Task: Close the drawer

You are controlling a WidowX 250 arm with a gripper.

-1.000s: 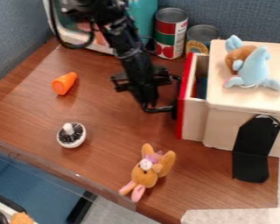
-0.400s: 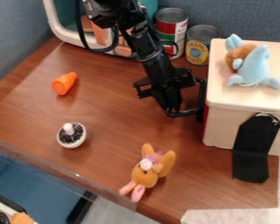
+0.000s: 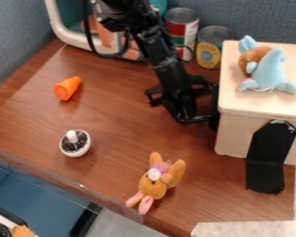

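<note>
Brown wood-grain tabletop (image 3: 107, 122), smooth w/ a semi-glossy sheen; pale wooden box (image 3: 237, 134), smooth & mostly matt. Matt black strip (image 3: 267, 157) on its side looks like cloth or tape, can't tell. Light-blue-and-brown toy (image 3: 269, 71) = soft plush, same w/ tan-and-pink toy (image 3: 153, 185). Orange cone (image 3: 67, 88) looks like smooth plastic. Tall red-and-green can (image 3: 181, 30): metal top, paper-type label. Blue-grey partition (image 3: 255, 18): rough, matt cloth.

Hangs down from the top edge on a black arm (image 3: 160, 48), slants toward the view's right along jointed links, bears a looped cable (image 3: 87, 34) beside the upper part, and ends in a lowered black gripper (image 3: 205, 119), right of centre.
</note>
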